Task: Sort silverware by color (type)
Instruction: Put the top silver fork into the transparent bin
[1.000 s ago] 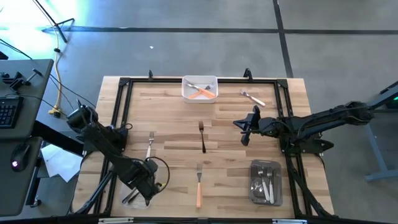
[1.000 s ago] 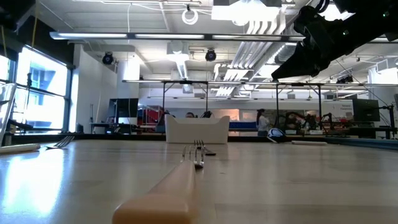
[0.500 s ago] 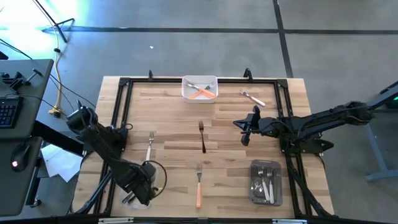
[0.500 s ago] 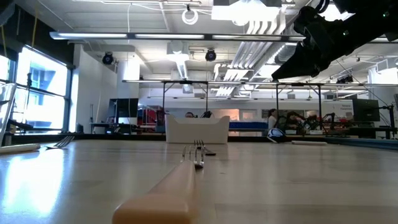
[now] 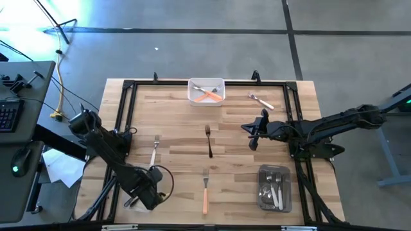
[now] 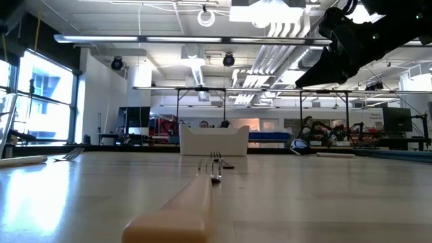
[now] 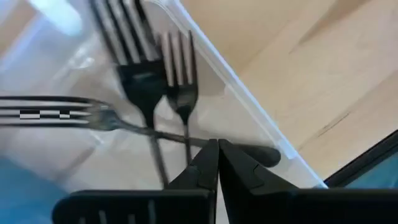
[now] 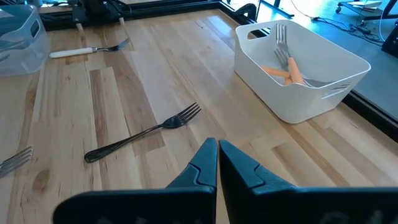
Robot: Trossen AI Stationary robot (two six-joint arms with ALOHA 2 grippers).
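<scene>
My left gripper [image 7: 217, 144] is shut over a clear tray [image 7: 249, 106] at the table's near left corner [image 5: 136, 200]. Three dark forks [image 7: 146, 81] lie in that tray, and nothing shows between my fingers. My right gripper [image 8: 217, 144] hangs shut above the table's right half [image 5: 252, 136], holding nothing. On the wood lie a dark fork [image 5: 209, 140], an orange-handled fork [image 5: 205, 191] and two white-handled forks [image 5: 155, 149] [image 5: 261, 100]. The white bin [image 5: 206, 90] at the far edge holds orange-handled forks [image 8: 287, 68].
A second clear tray [image 5: 274, 187] with several forks sits at the near right. A black metal frame [image 5: 128, 86] runs round the tabletop. In the low view, the orange handle [image 6: 179, 212] lies close in the foreground. People stand in the room beyond.
My left gripper has shifted a little toward the table's left edge, still over the clear tray at the near left corner. My right arm has kept still.
</scene>
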